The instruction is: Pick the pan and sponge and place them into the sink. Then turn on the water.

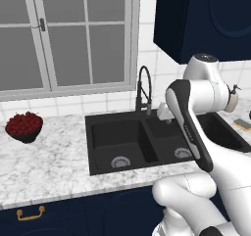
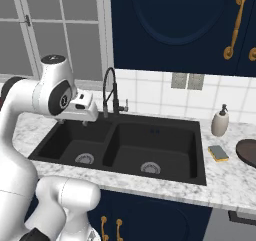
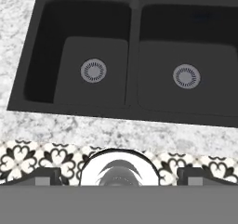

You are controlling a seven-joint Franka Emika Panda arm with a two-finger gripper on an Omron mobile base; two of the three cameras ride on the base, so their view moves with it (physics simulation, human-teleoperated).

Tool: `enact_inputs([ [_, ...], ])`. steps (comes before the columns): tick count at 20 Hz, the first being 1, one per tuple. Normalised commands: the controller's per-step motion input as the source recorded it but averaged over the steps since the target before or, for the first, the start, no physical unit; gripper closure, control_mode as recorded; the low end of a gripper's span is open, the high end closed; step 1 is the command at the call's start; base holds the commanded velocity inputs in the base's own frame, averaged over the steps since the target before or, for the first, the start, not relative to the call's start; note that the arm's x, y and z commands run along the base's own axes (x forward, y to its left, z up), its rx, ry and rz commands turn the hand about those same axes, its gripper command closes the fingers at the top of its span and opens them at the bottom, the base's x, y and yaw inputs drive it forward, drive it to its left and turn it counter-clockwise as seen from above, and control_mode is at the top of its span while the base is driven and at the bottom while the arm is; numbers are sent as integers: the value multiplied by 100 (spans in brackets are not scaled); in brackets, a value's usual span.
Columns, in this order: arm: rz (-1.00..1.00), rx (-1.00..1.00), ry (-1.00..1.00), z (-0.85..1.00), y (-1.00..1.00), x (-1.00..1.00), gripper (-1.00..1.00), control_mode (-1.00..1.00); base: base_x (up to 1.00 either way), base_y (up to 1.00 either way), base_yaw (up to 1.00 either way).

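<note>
Tool (image 3: 119,175) hangs with jaws wide and holding nothing above the matte black double-basin sink (image 2: 197,150). Small yellow sponge (image 2: 218,153) and round reddish-brown pan (image 2: 248,152) lie on the marble table (image 2: 235,185) right of the sink, toward its right edge.

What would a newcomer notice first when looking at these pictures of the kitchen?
The black double-basin sink in the marble counter dominates, both basins bare, with the arched faucet behind its divider. The white arm holds its open gripper above the sink. To the right of the sink lie the yellow sponge and the pan, beside a soap bottle.
</note>
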Motion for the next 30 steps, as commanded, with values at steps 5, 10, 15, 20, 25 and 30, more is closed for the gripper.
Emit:
enact_inputs([
  [5, 0, 0, 0, 0, 0, 0, -100, 100, -26, -21, 0],
  [10, 0, 0, 0, 0, 0, 0, -100, 100, -13, -32, 0],
  [15, 0, 0, 0, 0, 0, 0, -100, 100, -2, -42, 0],
  [20, 0, 0, 0, 0, 0, 0, -100, 100, -1, -44, 0],
  [25, 0, 0, 0, 0, 0, 0, -100, 100, -1, -45, 0],
  [30, 0, 0, 0, 0, 0, 0, -100, 100, 0, -37, 0],
])
